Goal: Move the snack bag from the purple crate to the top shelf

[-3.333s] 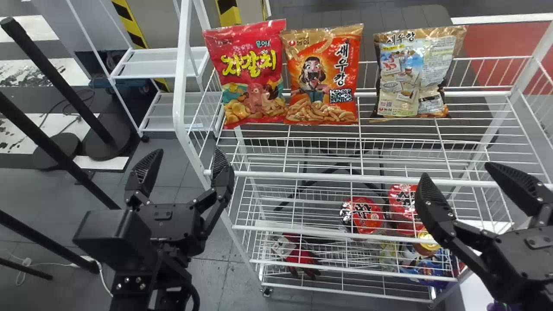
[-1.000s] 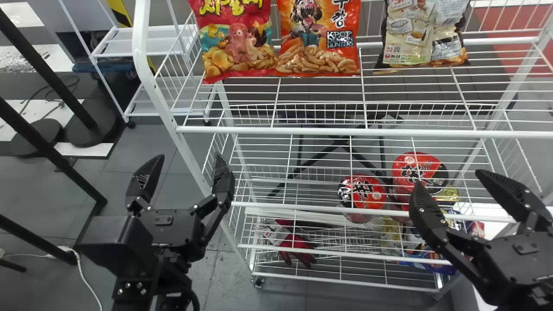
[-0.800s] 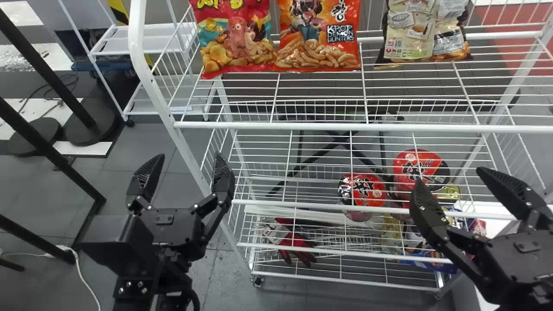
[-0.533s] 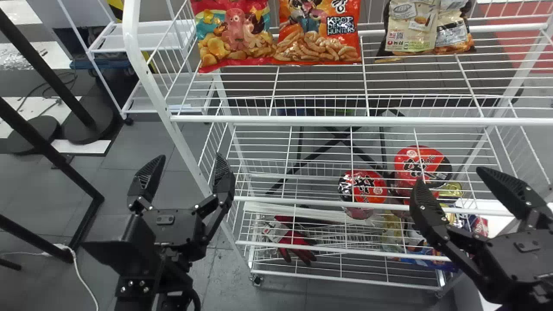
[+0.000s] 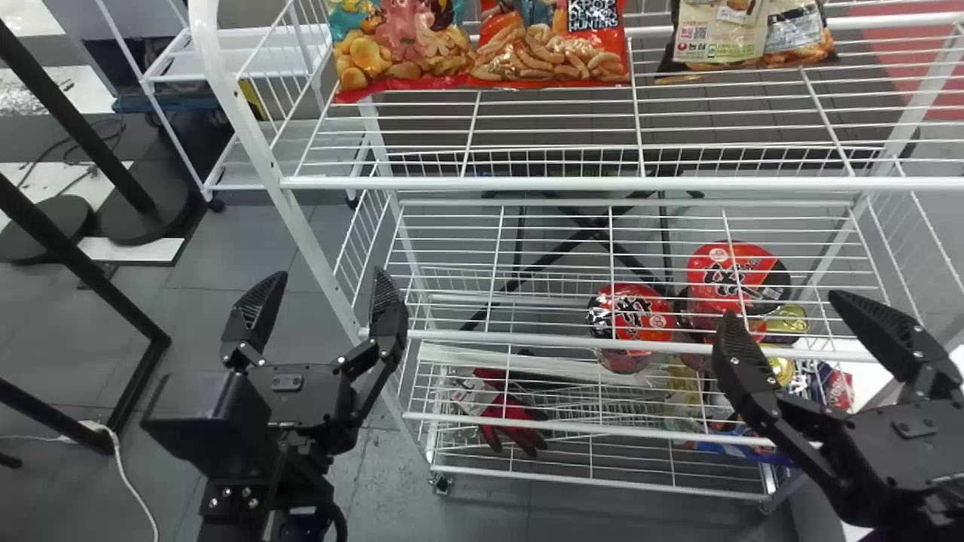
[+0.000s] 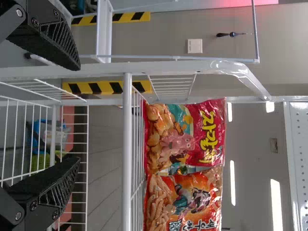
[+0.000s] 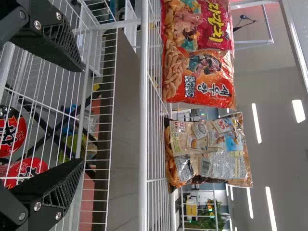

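Well, the largest thing is the white wire rack (image 5: 527, 183), with the open front rail of its top shelf running across the head view and its left front post (image 5: 252, 124) sloping down from that shelf's left front corner.

The black left gripper (image 5: 324, 290) hangs close to that post; the matching right gripper (image 5: 787, 309) hangs towards the rack's right end. Both claws are released, their 2 fingers spread wide with nothing between them.

3 snack bags stand upright along the top shelf's back edge: a glossy red foil bag (image 5: 407, 45) nearest the left end, an orange foil bag (image 5: 542, 56) touching it, and a beige-and-black foil bag (image 5: 753, 34) to the right, past a gap. Whether any of these 3 is the task's bag I cannot tell. A broad band of wire grid lies between their bottoms and the front rail.

The head view cuts off all 3 bag tops. The left wrist view brings in the red bag's top seal, and the right wrist view gives the beige-and-black bag's full printed face.

Below the top shelf, through the wires, sit 2 red-lidded round cups (image 5: 631, 320) and, further left, red-and-grey gloves (image 5: 512, 425).
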Available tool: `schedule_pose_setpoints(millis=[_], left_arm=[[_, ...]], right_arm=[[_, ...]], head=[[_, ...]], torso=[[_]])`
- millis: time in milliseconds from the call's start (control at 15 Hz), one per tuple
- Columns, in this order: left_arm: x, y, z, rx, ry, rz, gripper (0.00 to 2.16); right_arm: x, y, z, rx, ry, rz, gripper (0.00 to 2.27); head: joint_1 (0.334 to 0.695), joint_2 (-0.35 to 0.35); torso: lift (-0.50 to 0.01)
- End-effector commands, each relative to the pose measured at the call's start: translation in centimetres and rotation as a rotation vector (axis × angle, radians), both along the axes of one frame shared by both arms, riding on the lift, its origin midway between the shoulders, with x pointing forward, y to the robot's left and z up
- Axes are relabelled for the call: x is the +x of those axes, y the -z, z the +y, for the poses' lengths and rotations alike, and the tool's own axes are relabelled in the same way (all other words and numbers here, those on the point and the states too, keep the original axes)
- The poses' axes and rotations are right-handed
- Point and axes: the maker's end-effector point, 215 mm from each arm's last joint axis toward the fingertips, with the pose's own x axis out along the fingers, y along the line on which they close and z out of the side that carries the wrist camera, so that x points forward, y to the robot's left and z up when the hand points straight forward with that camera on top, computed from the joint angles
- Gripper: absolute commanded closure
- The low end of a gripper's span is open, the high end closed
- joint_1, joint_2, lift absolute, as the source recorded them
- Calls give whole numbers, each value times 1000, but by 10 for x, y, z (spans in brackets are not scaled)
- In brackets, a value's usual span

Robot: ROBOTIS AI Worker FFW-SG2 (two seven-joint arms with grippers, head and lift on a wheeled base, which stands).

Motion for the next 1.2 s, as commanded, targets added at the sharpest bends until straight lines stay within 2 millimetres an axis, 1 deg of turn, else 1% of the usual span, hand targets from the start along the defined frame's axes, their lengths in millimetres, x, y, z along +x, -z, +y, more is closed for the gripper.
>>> schedule_pose_setpoints(millis=[0, 600, 1133], left_arm=[[0, 0, 0, 0, 0, 0, 161], [-1, 5, -4, -2, 6, 12, 161], [0, 5, -4, -1, 6, 10, 161]], right_arm=[[0, 1, 0, 0, 0, 1, 164], [2, 3, 0, 1, 0, 3, 164], [4, 3, -1, 6, 1, 3, 164]], head=[[695, 138], [695, 136], [695, 131]], torso=[[-250], [-286], [-319]])
